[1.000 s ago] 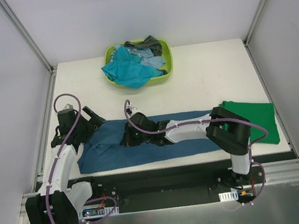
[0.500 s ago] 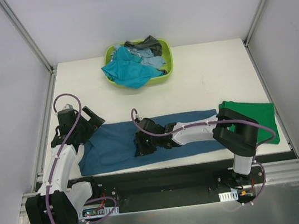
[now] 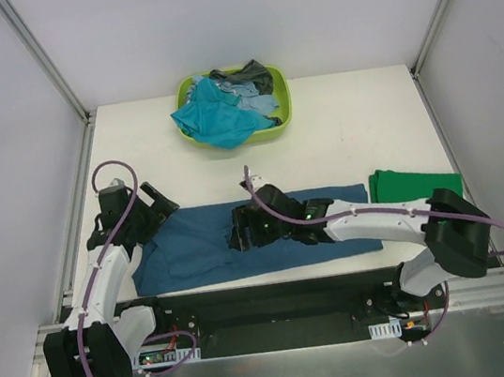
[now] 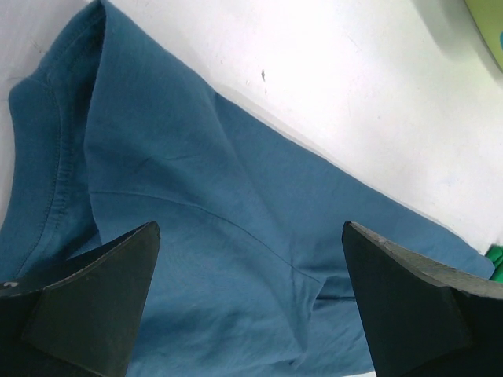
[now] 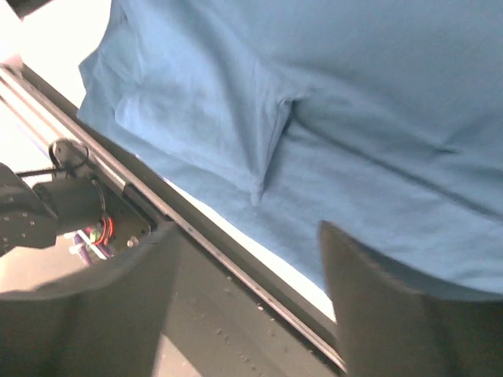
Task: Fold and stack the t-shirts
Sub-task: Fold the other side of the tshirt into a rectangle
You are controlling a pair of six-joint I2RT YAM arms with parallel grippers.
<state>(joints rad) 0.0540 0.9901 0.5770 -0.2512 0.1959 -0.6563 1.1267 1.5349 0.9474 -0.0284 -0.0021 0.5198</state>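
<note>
Your left gripper's (image 4: 250,236) jaws stand wide apart, empty, over the left end of the blue shirt (image 3: 194,246). Your right gripper's (image 5: 251,232) jaws are apart too, gripping nothing, low over that shirt's middle.

The blue shirt lies flat as a long band along the near edge. It looks folded lengthwise, and I judge the crosswise folds are not yet done. Just off its right end sits the green shirt (image 3: 418,185), folded small, the only one that looks finished. Behind the blue shirt, the basket (image 3: 284,108) holds a teal shirt (image 3: 213,118), a light blue shirt (image 3: 258,104) and a grey shirt (image 3: 252,75), all heaped. Most of the job remains.

The right arm hides part of the blue shirt and the green shirt's near corner. The right fingers show only as blur.
</note>
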